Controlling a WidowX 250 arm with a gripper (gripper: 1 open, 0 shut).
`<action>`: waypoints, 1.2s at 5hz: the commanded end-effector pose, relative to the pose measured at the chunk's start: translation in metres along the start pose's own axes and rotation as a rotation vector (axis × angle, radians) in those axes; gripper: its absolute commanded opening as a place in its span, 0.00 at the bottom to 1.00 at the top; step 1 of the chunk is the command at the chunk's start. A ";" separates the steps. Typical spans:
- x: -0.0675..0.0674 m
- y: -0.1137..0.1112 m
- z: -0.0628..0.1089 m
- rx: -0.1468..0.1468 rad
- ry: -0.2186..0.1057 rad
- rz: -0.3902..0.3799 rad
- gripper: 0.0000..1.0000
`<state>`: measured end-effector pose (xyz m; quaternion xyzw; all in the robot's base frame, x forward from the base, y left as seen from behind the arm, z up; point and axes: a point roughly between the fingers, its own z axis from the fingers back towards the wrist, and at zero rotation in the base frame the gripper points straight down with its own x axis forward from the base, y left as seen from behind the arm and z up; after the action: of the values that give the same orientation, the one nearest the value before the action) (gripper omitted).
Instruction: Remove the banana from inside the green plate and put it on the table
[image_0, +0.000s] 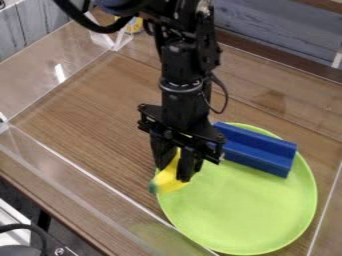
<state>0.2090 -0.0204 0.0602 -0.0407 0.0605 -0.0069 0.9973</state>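
Note:
The small yellow banana (166, 181) hangs between my gripper's fingers, lifted over the left rim of the lime-green plate (254, 210). My gripper (174, 172) points straight down and is shut on the banana, covering its upper part. The brown wood-grain table (94, 110) stretches to the left of the plate.
A blue rectangular block (257, 150) lies on the far side of the plate, right beside my gripper. Low clear acrylic walls (60, 165) border the table on the near left. The black arm (185, 60) rises above the plate's left edge.

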 end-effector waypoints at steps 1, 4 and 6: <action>0.007 0.002 0.017 -0.005 -0.060 -0.008 0.00; 0.003 0.005 0.025 -0.010 -0.059 -0.017 0.00; 0.004 0.009 0.029 -0.011 -0.060 -0.014 0.00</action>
<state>0.2084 -0.0116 0.0762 -0.0474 0.0558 -0.0140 0.9972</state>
